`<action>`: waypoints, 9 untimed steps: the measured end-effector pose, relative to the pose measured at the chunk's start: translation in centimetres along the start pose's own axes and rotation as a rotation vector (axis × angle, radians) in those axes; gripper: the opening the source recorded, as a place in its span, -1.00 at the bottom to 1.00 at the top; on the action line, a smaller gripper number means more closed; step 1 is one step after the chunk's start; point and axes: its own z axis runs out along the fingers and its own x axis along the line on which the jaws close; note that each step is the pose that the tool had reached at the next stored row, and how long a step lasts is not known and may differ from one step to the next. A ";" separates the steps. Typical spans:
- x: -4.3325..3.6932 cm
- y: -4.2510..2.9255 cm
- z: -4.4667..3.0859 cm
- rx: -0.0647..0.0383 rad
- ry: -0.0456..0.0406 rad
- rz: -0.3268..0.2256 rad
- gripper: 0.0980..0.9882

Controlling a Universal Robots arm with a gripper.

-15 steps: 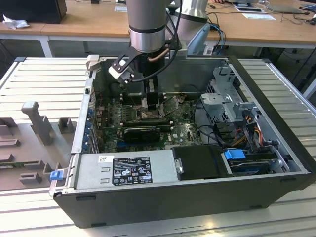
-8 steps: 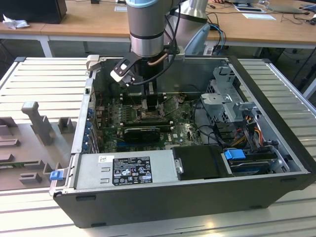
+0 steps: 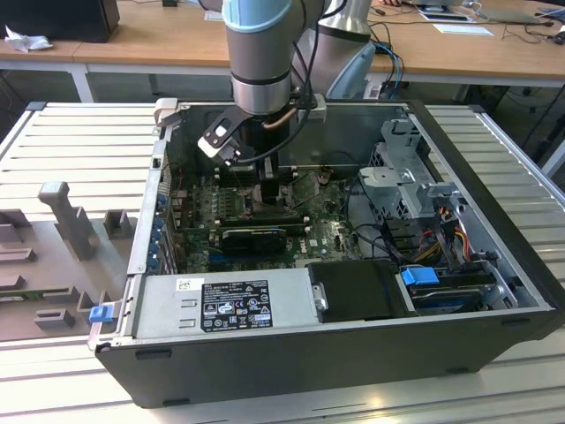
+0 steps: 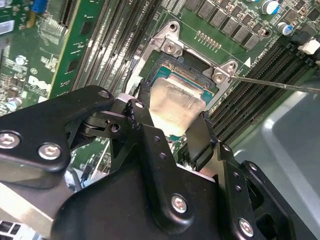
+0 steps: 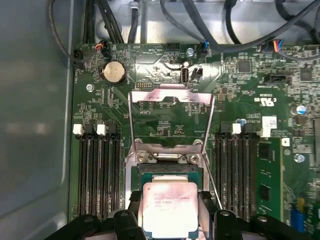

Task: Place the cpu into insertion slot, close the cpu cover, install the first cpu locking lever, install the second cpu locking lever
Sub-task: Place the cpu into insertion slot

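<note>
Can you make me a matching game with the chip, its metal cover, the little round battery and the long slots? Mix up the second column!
1 cpu
2 cpu cover
3 coin battery
4 memory slots

a long and black
b round and silver
c held between the jaws
d swung open

Pairs: 1-c, 2-d, 3-b, 4-a.

A slatted grey table (image 3: 88,141) carries the open computer case (image 3: 353,353) and grey fixture blocks (image 3: 66,216).
</note>
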 end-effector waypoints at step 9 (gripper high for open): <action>0.01 -0.08 0.89 0.000 -0.0014 0.014 -0.03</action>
